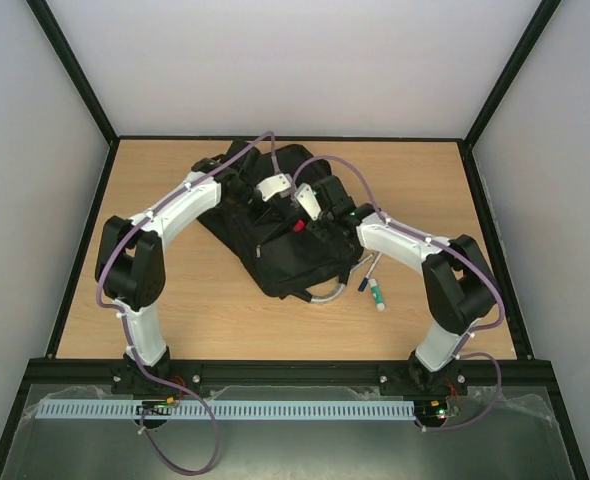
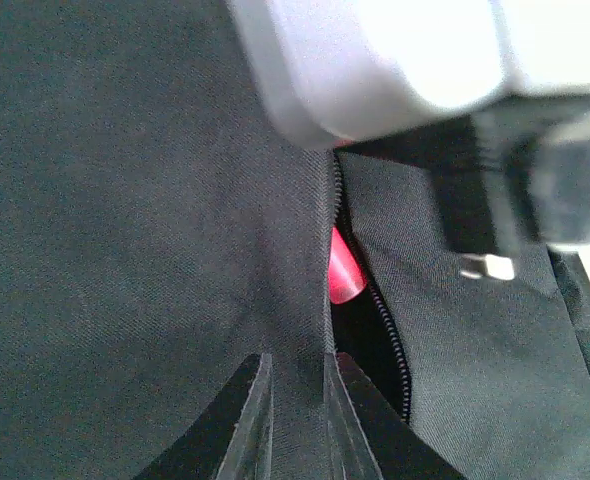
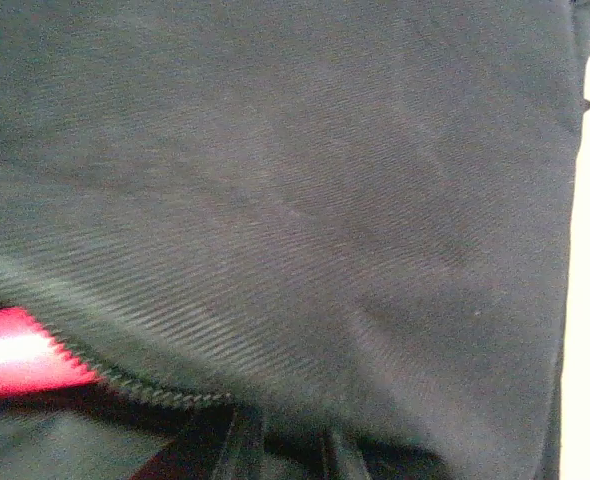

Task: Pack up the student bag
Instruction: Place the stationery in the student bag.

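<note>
Clamping my left claw point(image 2: 295, 368) on the bag point(image 2: 125, 200) by its zip edge, I should pull it wide so the red pen point(image 2: 343, 270) drops in.

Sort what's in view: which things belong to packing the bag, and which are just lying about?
Job: bag; red item in its zip pocket; pens beside it; left tool pinching its fabric.
Lying about: white slotted strip at the near edge.
</note>
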Motion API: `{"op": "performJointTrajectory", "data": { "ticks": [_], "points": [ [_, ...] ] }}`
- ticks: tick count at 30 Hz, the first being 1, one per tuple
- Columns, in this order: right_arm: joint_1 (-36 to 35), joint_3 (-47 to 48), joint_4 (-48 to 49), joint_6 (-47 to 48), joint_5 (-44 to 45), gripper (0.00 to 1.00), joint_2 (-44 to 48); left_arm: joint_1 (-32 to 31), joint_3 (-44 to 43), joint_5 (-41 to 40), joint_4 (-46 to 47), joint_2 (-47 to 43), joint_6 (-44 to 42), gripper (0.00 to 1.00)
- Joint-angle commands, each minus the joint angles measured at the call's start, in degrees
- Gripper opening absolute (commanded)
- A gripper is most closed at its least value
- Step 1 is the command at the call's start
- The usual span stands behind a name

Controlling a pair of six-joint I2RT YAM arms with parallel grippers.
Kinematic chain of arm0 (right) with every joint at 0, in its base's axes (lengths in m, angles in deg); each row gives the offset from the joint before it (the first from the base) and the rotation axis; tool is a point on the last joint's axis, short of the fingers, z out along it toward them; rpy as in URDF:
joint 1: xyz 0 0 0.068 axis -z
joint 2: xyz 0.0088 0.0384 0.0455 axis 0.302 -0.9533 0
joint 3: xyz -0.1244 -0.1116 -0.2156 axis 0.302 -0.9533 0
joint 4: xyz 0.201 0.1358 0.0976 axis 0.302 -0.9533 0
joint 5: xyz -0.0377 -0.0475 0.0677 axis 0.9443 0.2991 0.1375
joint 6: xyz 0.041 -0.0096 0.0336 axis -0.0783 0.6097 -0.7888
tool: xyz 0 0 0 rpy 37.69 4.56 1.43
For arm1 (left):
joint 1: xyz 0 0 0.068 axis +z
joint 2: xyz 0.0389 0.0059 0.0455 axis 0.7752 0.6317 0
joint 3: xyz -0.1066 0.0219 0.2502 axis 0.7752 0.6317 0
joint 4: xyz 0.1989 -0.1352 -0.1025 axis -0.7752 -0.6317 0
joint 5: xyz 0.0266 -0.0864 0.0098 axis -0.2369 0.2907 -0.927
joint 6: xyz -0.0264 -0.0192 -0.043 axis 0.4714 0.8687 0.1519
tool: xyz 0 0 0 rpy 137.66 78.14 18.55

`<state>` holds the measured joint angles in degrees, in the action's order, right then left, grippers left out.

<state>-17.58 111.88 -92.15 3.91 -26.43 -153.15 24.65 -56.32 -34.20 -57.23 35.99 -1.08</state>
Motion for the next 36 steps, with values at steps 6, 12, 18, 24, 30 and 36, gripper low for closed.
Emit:
{"op": "performJointTrajectory", "data": {
  "ticks": [6, 12, 18, 24, 30, 36],
  "points": [
    [0.1, -2.4, -8.8, -5.1, -14.1, 0.29, 8.0, 0.2, 0.2, 0.0, -0.7, -1.1, -1.0, 0.18],
    [0.4, -1.7, -9.6, -5.0, -13.5, 0.29, 8.3, 0.3, 2.1, -2.1, -0.7, -3.2, -0.3, 0.34],
    [2.4, 0.0, -9.9, -5.0, -10.3, 0.39, 9.3, -1.9, 10.4, -10.4, 10.9, -8.7, 7.8, 0.99],
    [7.0, 3.0, -14.2, -6.4, -14.5, 0.44, 9.7, -4.1, 7.1, -13.7, 14.4, -3.4, 11.3, 0.99],
    [10.7, 3.1, -18.8, -2.6, -19.5, 0.51, 10.6, -4.4, 0.8, -7.5, 13.4, 2.1, 11.4, 0.99],
    [10.8, 1.9, -18.6, 3.4, -19.1, 0.62, 7.7, -5.0, -1.5, -6.0, 13.9, 5.1, 11.6, 0.99]
  ]
}}
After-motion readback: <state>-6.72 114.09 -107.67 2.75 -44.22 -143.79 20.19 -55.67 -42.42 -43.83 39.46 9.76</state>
